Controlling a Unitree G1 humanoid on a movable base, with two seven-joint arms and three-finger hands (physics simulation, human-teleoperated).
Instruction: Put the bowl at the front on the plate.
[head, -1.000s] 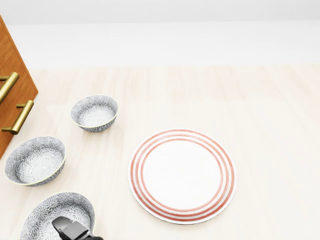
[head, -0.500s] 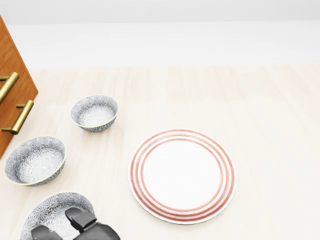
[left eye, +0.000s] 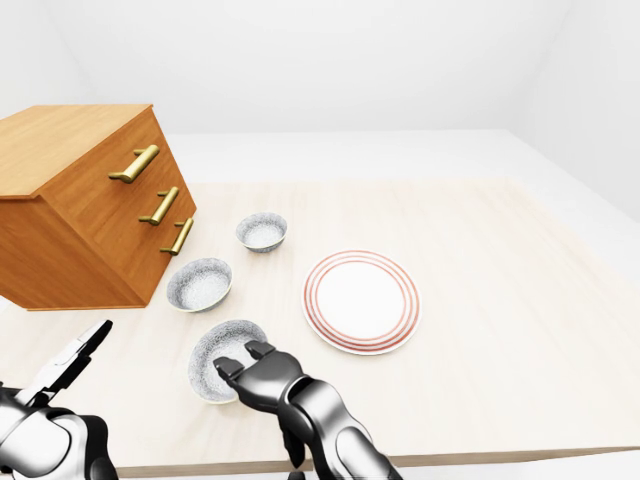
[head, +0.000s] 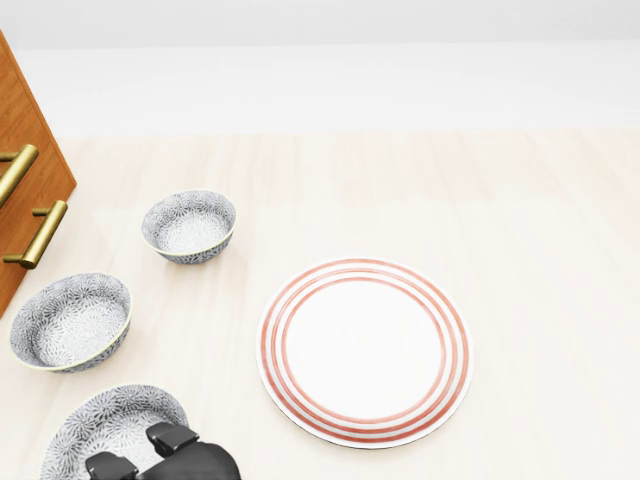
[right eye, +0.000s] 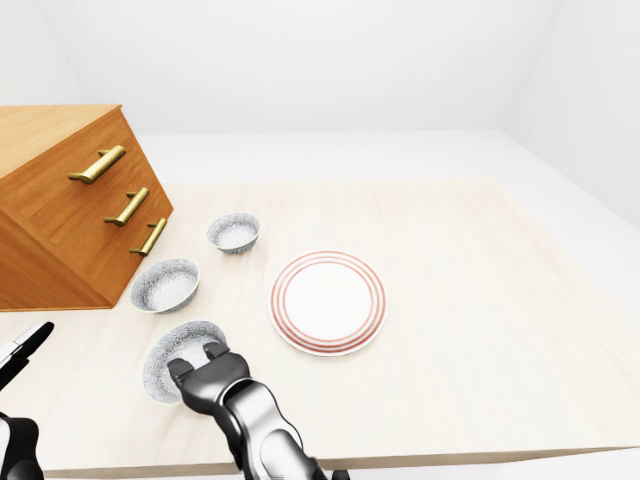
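The right hand (left eye: 268, 378), dark and glossy, reaches into the left-eye view from 6 o'clock on a dark arm. It sits over the lower right rim of the front bowl (left eye: 212, 350). Two of its fingers (left eye: 232, 368) curl over that rim toward the inside of the bowl. The third finger and the underside of the rim are hidden, so I cannot tell whether the hand is actually clamped on the bowl or only resting on its edge. The head view shows the same thing at its 7 o'clock corner, with two dark fingers lying across the patterned rim.

The front bowl is grey and white with a fine floral pattern. It stands upright on the pale wooden table (left eye: 500, 300), close to the table's 6 o'clock edge. The red-ringed white plate (left eye: 361, 301) lies flat at the bowl's 2 o'clock, near it but not touching.

A second patterned bowl (left eye: 199, 284) stands at the front bowl's 11 o'clock. A smaller third bowl (left eye: 261, 231) stands between 1 and 2 o'clock from the second. All three bowls are apart from one another.

A wooden chest of drawers (left eye: 80, 210) with three brass handles (left eye: 160, 205) stands at 10 o'clock from the second bowl, just beside it.

The left hand (left eye: 72, 358) is at the front bowl's 9 o'clock, well apart from it. Its dark fingers are stretched out straight and hold nothing.
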